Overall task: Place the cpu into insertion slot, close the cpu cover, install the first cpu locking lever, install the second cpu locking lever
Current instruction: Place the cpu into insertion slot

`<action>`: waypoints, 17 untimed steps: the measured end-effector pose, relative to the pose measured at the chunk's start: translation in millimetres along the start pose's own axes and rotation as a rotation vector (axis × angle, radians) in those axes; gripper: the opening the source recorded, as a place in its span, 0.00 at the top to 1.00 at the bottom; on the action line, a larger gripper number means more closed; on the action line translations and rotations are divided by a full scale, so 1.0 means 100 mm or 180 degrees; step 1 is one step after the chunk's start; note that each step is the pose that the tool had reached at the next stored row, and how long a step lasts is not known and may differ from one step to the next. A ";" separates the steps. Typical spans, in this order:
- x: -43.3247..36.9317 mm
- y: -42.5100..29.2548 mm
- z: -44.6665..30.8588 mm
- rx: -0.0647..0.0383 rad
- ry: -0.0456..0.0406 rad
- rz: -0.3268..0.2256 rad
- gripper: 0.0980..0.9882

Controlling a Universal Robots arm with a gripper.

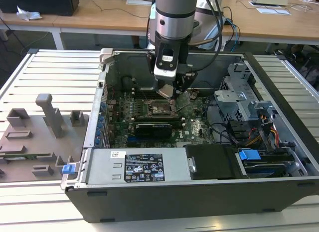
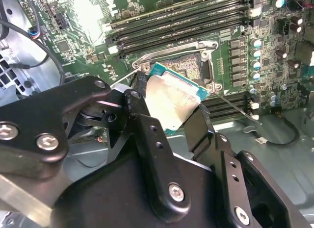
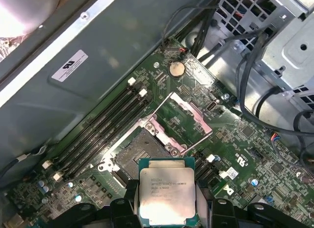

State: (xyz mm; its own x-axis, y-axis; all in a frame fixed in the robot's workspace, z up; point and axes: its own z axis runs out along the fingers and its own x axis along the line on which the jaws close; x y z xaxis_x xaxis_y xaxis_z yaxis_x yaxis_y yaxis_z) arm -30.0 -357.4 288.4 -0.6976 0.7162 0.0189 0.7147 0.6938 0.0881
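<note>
First wrist view: my black two-fingered pincer (image 3: 167, 208) is clamped on the cpu (image 3: 167, 191), a small flat square chip with a pale silver-grey metal top. One finger sits on each opposite edge, which I judge spares its underside. I hold it over the green motherboard (image 3: 245, 154), just beside the insertion slot (image 3: 140, 152), a dark square socket with a silvery rim, and it is not yet seated. The cpu cover (image 3: 185, 115), a thin silvery windowed frame, stands swung open, leaving the socket free.

cpu (image 3: 167, 193): faint print, unreadable | grey box label (image 1: 143, 168): unreadable
</note>
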 end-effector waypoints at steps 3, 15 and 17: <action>0.000 0.000 0.000 -0.0001 -0.0006 0.0062 0.50; 0.000 0.000 0.002 -0.0006 -0.0030 0.0335 0.50; 0.000 0.000 0.002 -0.0007 -0.0033 0.0372 0.50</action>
State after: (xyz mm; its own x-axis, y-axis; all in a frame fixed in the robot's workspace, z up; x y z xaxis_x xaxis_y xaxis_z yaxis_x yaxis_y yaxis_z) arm -30.1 -357.4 288.2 -0.6090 0.7930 0.0188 0.7910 0.6054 0.0880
